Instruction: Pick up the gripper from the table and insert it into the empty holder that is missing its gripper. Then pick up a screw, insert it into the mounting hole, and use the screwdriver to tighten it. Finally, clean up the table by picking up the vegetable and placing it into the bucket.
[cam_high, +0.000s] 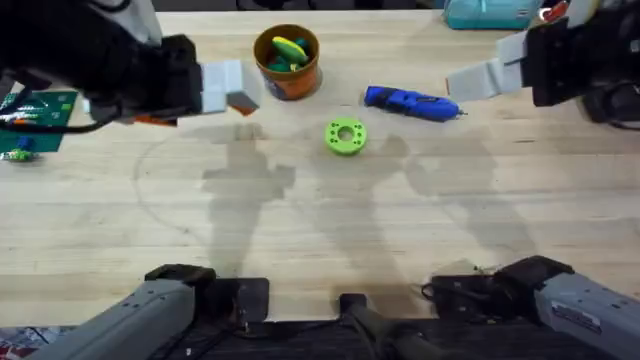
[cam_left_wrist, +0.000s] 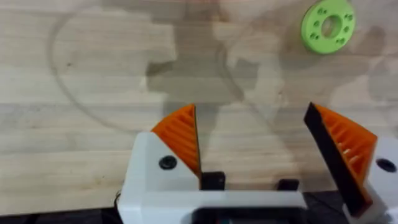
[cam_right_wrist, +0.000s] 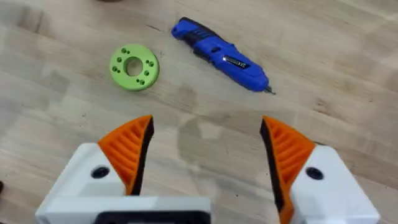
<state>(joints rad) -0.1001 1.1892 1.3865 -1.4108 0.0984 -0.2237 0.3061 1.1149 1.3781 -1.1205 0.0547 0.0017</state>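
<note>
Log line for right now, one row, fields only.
left gripper: open, empty | right gripper: open, empty | screwdriver: lying on table | vegetable: in bucket | green ring: on table

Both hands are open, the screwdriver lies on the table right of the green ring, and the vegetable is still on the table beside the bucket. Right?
Not quite. The vegetable is already inside the bucket, as the overhead view shows. The rest holds: left hand and right hand open, screwdriver right of the green ring.
</note>
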